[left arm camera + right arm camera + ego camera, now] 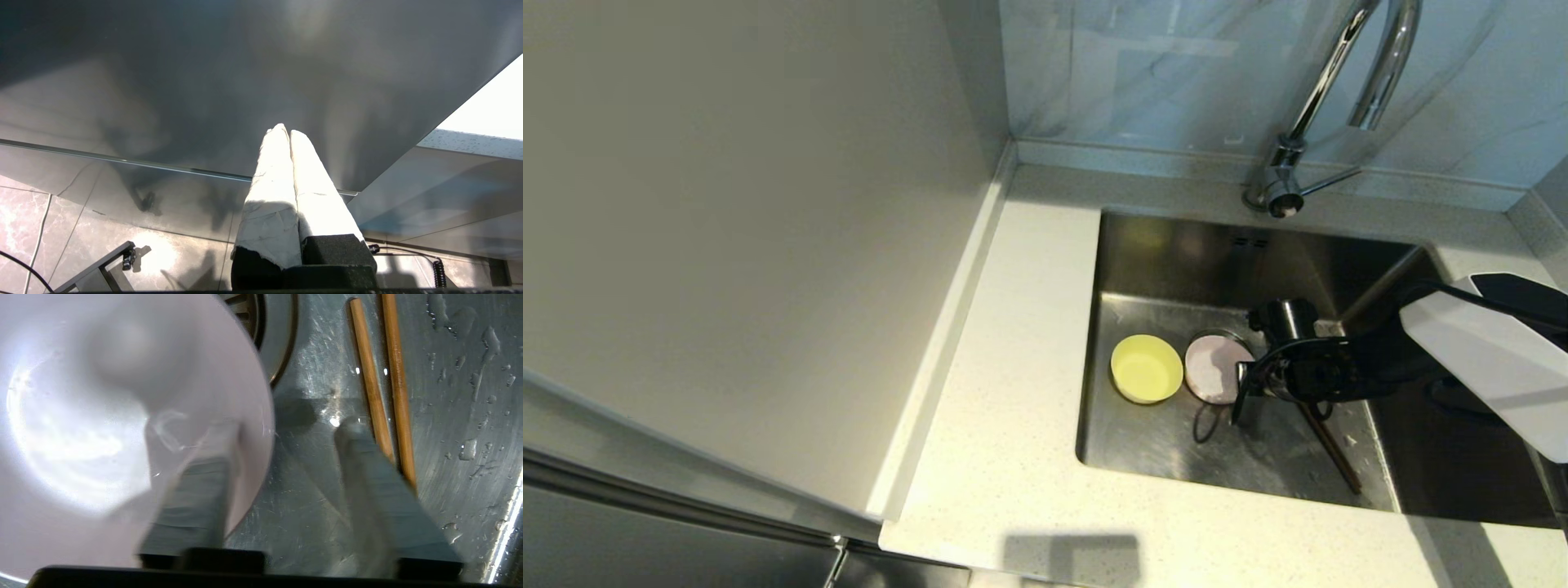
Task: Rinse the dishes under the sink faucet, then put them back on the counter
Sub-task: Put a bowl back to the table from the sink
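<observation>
In the sink [1176, 261], a yellow-green bowl [1146, 368] and a pale pink bowl [1213, 367] stand side by side on the basin floor. The brown chopsticks [1335, 453] lie to their right. My right gripper [1243, 390] is down in the basin at the pink bowl's right edge. In the right wrist view the gripper [288, 424] is open astride the pink bowl's [102, 416] rim. One finger [204, 477] is inside the bowl, the other outside beside the chopsticks [369, 384]. The faucet [1319, 90] arches over the back; no water shows. My left gripper [286, 130] is shut and empty, parked low.
The speckled counter [1013, 367] runs along the sink's left and front. A plain wall panel [727, 245] stands on the left. The strainer drain [253, 314] lies just behind the pink bowl. Water drops dot the basin floor.
</observation>
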### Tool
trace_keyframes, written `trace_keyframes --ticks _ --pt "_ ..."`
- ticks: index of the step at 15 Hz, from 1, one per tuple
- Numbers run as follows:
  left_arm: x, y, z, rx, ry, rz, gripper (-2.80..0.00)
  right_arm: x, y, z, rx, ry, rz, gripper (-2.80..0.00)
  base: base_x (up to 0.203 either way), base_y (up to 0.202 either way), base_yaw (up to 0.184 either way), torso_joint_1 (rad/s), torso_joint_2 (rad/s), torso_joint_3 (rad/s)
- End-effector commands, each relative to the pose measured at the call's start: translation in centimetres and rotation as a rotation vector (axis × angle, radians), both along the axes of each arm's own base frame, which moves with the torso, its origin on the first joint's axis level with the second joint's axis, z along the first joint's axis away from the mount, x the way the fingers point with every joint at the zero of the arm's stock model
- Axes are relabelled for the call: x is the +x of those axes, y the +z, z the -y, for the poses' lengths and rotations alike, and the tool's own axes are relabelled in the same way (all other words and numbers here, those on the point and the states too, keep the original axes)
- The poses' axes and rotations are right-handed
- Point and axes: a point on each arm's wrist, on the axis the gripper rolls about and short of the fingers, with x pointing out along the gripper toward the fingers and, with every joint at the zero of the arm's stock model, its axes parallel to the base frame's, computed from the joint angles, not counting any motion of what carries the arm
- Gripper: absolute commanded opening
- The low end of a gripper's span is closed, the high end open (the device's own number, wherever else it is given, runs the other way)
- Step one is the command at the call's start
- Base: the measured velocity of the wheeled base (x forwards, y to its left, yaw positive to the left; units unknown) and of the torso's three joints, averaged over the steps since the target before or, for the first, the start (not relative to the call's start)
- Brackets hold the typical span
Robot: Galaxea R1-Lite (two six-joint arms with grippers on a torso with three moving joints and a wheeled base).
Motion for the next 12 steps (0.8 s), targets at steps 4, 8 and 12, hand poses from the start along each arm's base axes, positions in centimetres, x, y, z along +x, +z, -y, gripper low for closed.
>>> trace_keyframes --ticks 4,8,12 --pt "0.0 0.0 0.0 0.000 0.001 0.004 -2.80 -0.1 0.4 -0.1 -0.023 -0.013 0.007 -2.80 0.000 0.000 0.000 0.000 0.00 0.000" --pt "0.0 0.0 0.0 0.000 0.001 0.004 -2.80 -0.5 1.5 0.0 -0.023 -0.017 0.005 -2.80 0.000 0.000 0.000 0.000 0.00 0.000" --pt "0.0 0.0 0.0 0.000 0.001 0.004 -2.80 -1.2 3.4 1.4 -0.034 -0.058 0.033 -2.80 0.000 0.000 0.000 0.000 0.00 0.000"
